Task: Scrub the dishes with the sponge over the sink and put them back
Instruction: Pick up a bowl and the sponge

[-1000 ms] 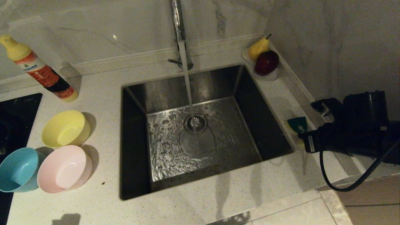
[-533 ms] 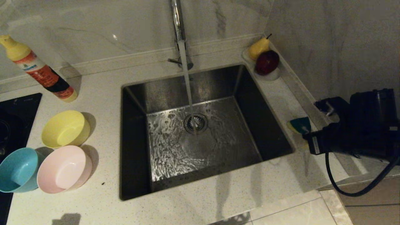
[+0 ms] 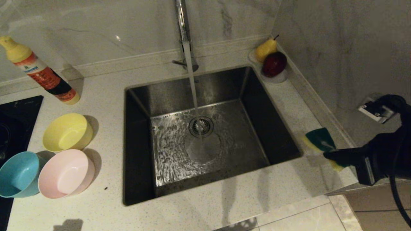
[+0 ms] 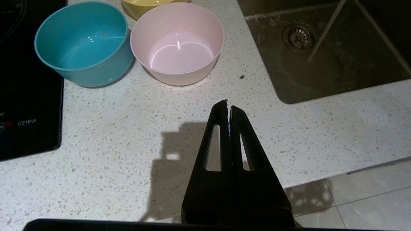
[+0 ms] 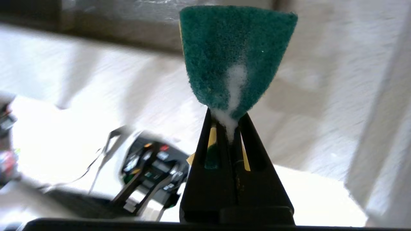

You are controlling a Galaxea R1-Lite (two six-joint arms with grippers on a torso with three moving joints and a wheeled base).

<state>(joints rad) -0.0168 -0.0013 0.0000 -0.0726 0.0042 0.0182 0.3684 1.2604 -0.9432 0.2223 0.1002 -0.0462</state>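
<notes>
1. right now the right gripper (image 3: 327,156) is clenching the sponge (image 3: 318,141) beside the sink's right edge, holding it off the counter with its green scouring face showing upward.
2. seen from the right wrist, the sponge (image 5: 236,54) is being squeezed into a fan shape between the closed fingers, and a streak of white foam is running down its green face into the jaws.
3. water is pouring from the chrome tap (image 3: 182,22) straight onto the drain strainer (image 3: 201,126) of the sink (image 3: 257,96), rippling across the steel floor.
4. the three bowls are sitting on the counter (image 3: 106,96) left of the sink: the yellow bowl (image 3: 68,132) farthest back, the pink bowl (image 3: 65,173) in front of it, and the blue bowl (image 3: 19,174) touching the pink one on its left.
5. the left gripper (image 4: 228,107) is hanging pressed shut and empty over bare counter, near the pink bowl (image 4: 177,41) and the blue bowl (image 4: 84,41).
6. writing: the black hob (image 4: 29,112) is showing "c21ew"; the label on the yellow-capped bottle (image 3: 41,70) is too small to read.
7. a pear (image 3: 266,48) and a dark red apple (image 3: 274,64) are resting on a small white dish at the back right corner.
</notes>
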